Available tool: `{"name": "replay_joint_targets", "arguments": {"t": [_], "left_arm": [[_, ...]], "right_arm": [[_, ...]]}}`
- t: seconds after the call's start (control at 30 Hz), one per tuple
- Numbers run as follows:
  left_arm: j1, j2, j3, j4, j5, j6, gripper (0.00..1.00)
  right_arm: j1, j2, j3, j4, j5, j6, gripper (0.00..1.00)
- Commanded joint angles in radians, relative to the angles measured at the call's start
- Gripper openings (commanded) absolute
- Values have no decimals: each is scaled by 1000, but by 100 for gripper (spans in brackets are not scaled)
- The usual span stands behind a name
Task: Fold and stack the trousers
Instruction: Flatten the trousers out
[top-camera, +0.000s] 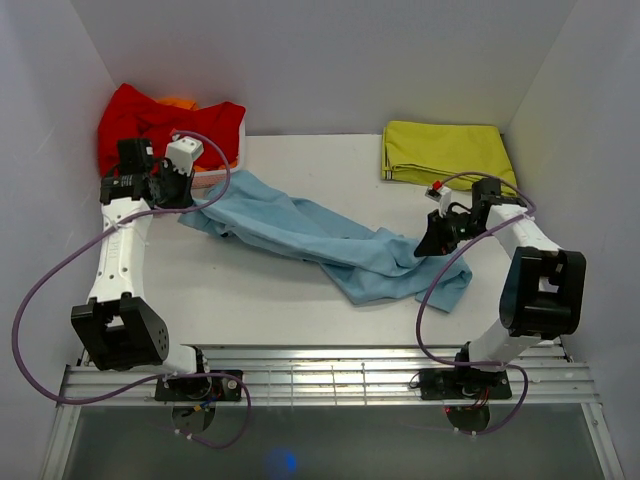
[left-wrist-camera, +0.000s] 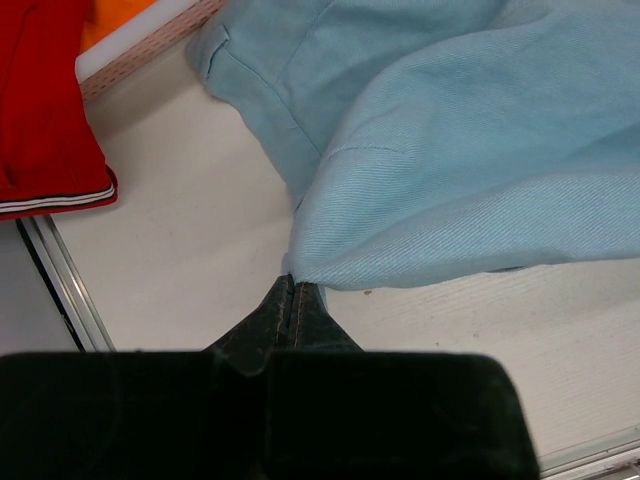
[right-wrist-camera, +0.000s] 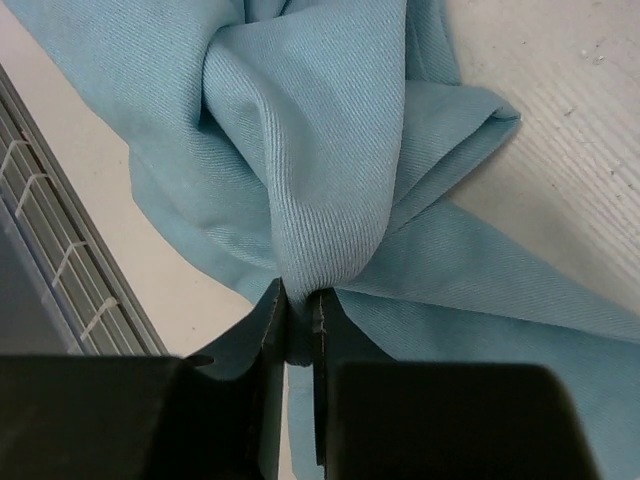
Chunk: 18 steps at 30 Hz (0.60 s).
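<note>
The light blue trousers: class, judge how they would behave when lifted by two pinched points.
Probably floppy: the trousers bunch into soft folds where the right gripper pinches them. Likely light: the left gripper holds an edge with a fingertip pinch. They would likely sag between grips, since they lie limp across the table.

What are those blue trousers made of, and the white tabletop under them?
The trousers: soft woven cloth, probably cotton twill, matte; fine diagonal ribs show up close and it drapes in loose folds. The tabletop: hard, smooth, off-white, faintly speckled, perhaps laminate or painted board; I can't tell for sure.
</note>
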Motion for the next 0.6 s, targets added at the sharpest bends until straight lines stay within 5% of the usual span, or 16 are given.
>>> {"name": "replay_joint_targets", "arguments": {"t": [0.0, 0.33, 0.57], "left_arm": [[7, -74, -19, 40, -17, 13, 0], [91, -100, 26, 56, -45, 51, 0], [151, -114, 92, 86, -74, 57, 0]], "right_arm": [[-2, 6, 73, 22, -30, 65, 8], [-190, 58, 339, 37, 356, -30, 8], [-216, 107, 252, 94, 577, -191, 8]]}}
